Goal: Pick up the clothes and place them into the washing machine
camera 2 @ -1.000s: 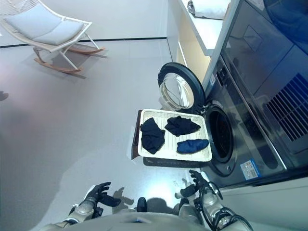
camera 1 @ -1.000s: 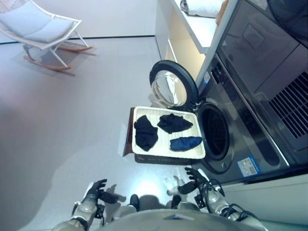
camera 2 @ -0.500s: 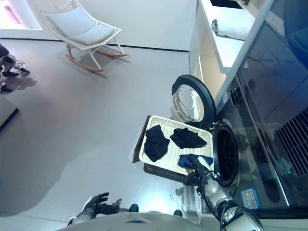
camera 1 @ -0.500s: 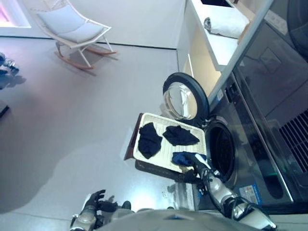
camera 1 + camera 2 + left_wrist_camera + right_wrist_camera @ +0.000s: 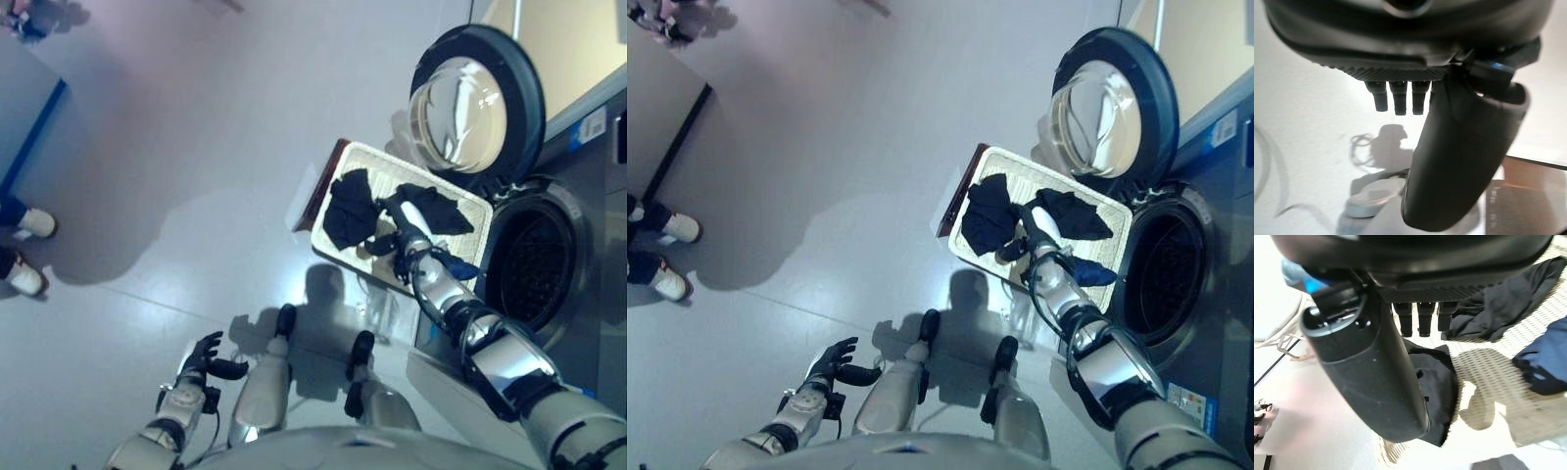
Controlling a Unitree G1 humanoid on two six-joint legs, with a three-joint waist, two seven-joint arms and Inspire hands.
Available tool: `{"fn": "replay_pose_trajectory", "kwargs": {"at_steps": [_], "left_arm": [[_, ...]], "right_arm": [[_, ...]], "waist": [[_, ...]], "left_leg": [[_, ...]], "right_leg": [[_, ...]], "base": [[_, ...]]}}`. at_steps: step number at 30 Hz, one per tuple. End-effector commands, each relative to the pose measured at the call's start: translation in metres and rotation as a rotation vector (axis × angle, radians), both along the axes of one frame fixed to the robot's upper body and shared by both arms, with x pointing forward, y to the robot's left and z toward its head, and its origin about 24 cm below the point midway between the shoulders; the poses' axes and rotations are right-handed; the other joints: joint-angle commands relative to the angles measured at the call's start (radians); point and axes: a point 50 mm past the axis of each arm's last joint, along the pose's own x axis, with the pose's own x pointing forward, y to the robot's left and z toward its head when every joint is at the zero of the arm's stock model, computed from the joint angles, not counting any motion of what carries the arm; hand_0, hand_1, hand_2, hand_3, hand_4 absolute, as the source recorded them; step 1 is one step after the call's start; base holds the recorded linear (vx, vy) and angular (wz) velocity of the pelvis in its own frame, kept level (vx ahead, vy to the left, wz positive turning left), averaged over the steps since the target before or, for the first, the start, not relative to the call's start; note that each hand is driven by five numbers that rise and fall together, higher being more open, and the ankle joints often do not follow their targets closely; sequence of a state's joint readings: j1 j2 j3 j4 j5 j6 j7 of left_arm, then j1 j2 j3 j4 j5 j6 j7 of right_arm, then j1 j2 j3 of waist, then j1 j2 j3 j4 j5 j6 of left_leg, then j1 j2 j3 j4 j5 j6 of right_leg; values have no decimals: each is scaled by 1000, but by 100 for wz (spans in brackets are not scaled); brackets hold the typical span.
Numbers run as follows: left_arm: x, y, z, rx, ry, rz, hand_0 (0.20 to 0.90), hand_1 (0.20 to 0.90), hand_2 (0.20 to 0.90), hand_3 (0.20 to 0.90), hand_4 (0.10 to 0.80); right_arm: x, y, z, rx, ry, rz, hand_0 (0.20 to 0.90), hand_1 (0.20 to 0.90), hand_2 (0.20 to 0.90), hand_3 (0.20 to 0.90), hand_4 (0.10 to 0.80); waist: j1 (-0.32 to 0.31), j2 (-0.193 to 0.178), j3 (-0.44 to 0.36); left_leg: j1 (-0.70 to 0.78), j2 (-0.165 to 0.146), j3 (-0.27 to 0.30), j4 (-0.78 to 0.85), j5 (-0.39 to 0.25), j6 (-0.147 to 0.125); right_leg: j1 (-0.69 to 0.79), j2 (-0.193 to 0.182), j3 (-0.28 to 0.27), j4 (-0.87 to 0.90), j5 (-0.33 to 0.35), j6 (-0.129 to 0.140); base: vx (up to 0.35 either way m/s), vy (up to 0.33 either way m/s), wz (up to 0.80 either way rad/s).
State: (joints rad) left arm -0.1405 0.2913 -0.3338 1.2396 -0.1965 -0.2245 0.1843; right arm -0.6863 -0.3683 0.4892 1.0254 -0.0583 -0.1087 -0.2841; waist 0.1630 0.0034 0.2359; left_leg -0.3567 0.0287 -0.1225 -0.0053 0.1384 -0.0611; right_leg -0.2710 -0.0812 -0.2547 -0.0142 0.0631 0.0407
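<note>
Right robot hand [image 5: 1031, 231]: extended over the tray [image 5: 1117, 211] since half a second ago, when it was at the blue garment [image 5: 1087, 272] by the tray's near right corner. It is now placed above the gap between the two black garments, fingers straight and relaxed in its wrist view, nothing gripped. The reach is judged to be a shift of target, with no pick yet made.

Left robot hand [image 5: 201, 357]: low at near left, loosely open, idle, holding nothing.

Clothes: three pieces, all lying in the tray. Left black garment [image 5: 988, 211] is seen directly under the right hand's fingers in the wrist view; far black garment [image 5: 1073, 213] lies toward the washer; the blue garment lies at the near right edge. None has been loaded.

Washer: drum opening [image 5: 1161, 274] is open just right of the tray; door [image 5: 1112, 103] is swung wide at the far side.

Edges and room: the tray's right rim lies close to the drum mouth, so a short carry to the right is judged enough (the raised rim and the drum lip are to be cleared). The door stands beyond the tray, apart from that path. Open floor [image 5: 823, 176] lies left. A person's shoes [image 5: 666, 255] are seen at the far left, well apart.
</note>
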Motion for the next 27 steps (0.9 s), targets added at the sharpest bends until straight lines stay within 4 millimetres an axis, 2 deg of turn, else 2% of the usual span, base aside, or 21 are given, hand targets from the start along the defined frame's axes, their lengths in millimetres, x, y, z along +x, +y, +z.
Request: {"fn": "replay_pose_trajectory", "kwargs": {"at_steps": [1, 2, 3, 4, 5, 14, 22, 27], "left_arm": [[23, 18, 18, 61, -118, 49, 900, 900, 900, 900, 800], [24, 18, 18, 61, -118, 49, 900, 900, 900, 900, 800], [27, 16, 19, 62, -133, 47, 900, 900, 900, 900, 800], [27, 16, 19, 62, -133, 47, 900, 900, 900, 900, 800], [29, 16, 21, 68, -149, 56, 900, 900, 900, 900, 800], [36, 12, 24, 83, -178, 34, 900, 900, 900, 900, 800], [48, 8, 30, 69, -221, 35, 900, 900, 900, 900, 800], [58, 3, 34, 63, -240, 27, 900, 900, 900, 900, 800]], "right_arm": [[30, 0, 75, 32, -292, 1, 900, 900, 900, 900, 800], [30, 0, 75, 32, -292, 1, 900, 900, 900, 900, 800], [34, 2, 90, 49, -354, -6, 900, 900, 900, 900, 800], [34, 2, 90, 49, -354, -6, 900, 900, 900, 900, 800], [35, 0, 106, 59, -439, -29, 900, 900, 900, 900, 800], [43, -4, 126, 30, -482, -60, 900, 900, 900, 900, 800], [53, -27, 150, -35, -481, -152, 900, 900, 900, 900, 800], [56, -46, 163, -44, -466, -243, 900, 900, 900, 900, 800]], "waist": [[23, -2, 28], [23, -3, 27], [27, -1, 35], [27, -1, 34], [31, 1, 44], [46, 3, 60], [66, 22, 93], [72, 46, 120]], "left_leg": [[-44, -83, 57, 2, -13, 34], [-45, -83, 57, 3, -13, 34], [-60, -84, 58, 9, -13, 33], [-61, -84, 58, 10, -13, 33], [-68, -88, 54, 13, -13, 33], [-88, -101, 40, 11, -10, 31], [-144, -105, 40, 30, -4, 29], [-202, -109, 44, 61, -5, 24]], "right_leg": [[-57, -45, 49, 145, -26, 46], [-59, -45, 49, 145, -26, 46], [-66, -46, 46, 150, -29, 45], [-66, -47, 46, 150, -29, 45], [-67, -49, 41, 155, -36, 45], [-69, -54, 23, 147, -40, 47], [-126, -54, 23, 173, -42, 40], [-184, -56, 27, 214, -58, 31]], "base": [[-32, 24, 8], [-1, 16, 8], [12, 1, 7], [44, 0, 3], [36, 7, 6], [28, -5, 10], [-2, 4, 3], [-20, 9, 10]]}}
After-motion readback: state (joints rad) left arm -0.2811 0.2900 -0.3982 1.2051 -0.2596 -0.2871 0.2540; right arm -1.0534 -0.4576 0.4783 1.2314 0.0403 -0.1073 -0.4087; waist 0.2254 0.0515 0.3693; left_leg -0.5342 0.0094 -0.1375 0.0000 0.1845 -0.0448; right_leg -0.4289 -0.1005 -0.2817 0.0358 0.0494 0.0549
